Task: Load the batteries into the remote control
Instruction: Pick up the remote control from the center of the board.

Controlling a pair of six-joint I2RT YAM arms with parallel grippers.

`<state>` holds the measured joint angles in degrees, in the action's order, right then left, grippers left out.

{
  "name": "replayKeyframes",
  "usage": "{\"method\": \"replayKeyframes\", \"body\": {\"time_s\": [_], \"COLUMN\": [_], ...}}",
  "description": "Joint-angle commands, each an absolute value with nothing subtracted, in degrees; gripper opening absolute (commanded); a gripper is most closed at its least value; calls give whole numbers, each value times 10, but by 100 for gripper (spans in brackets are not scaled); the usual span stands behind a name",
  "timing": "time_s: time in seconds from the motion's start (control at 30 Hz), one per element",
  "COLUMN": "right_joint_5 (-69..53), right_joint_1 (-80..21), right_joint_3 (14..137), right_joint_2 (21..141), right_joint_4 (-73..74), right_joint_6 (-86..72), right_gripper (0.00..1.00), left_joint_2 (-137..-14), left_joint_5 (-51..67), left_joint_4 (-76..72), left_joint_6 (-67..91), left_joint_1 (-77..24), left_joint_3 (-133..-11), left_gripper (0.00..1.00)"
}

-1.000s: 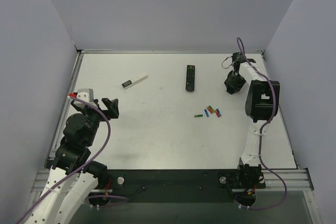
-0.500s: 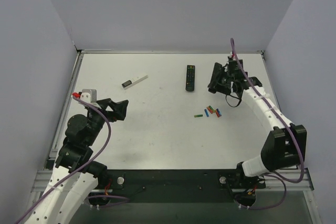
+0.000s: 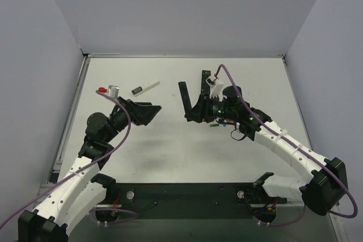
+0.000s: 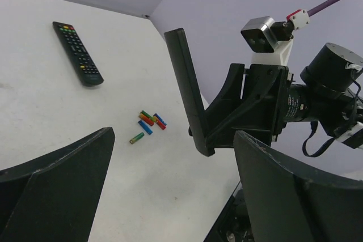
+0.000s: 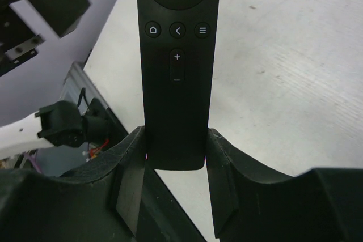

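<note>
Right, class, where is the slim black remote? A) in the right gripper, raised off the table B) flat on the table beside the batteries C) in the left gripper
A: the right gripper is shut on the lower end of the slim remote, holding it up in the air; the left gripper is open and empty.

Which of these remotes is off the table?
The slim black remote, clamped upright in the right gripper; the buttoned remote and white stick lie flat.
</note>
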<state>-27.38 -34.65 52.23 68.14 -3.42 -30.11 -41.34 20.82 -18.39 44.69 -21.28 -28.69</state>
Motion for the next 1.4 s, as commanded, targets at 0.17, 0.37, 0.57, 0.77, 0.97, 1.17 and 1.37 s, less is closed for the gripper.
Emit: {"method": "replayKeyframes", "body": {"time_s": [0.17, 0.37, 0.57, 0.77, 0.97, 1.17, 1.37], "right_joint_5": [-344, -364, -381, -404, -403, -298, -107], "right_joint_1": [-424, -455, -473, -478, -477, -488, -563], "right_joint_3": [492, 482, 487, 485, 479, 474, 454], "right_joint_2": [651, 656, 660, 676, 674, 640, 599], "right_joint_4": [-199, -251, -271, -295, -301, -232, -191], "right_joint_6": [-316, -330, -332, -346, -344, -252, -80], "right_gripper": [24, 24, 25, 25, 36, 78, 84], "left_joint_2": [-468, -492, -504, -526, -522, -476, -436], "left_joint_5": [299, 291, 265, 278, 251, 149, 36], "left_joint_4": [-401, -408, -408, -446, -477, -371, -115], "left_joint_6": [548, 563, 572, 598, 632, 651, 645], "left_joint_1": [-228, -243, -264, -283, -285, -288, -297], "left_joint_3": [-291, -293, -284, -284, -264, -263, -318], "left_gripper": [97, 97, 97, 73, 19, 0, 0]}}
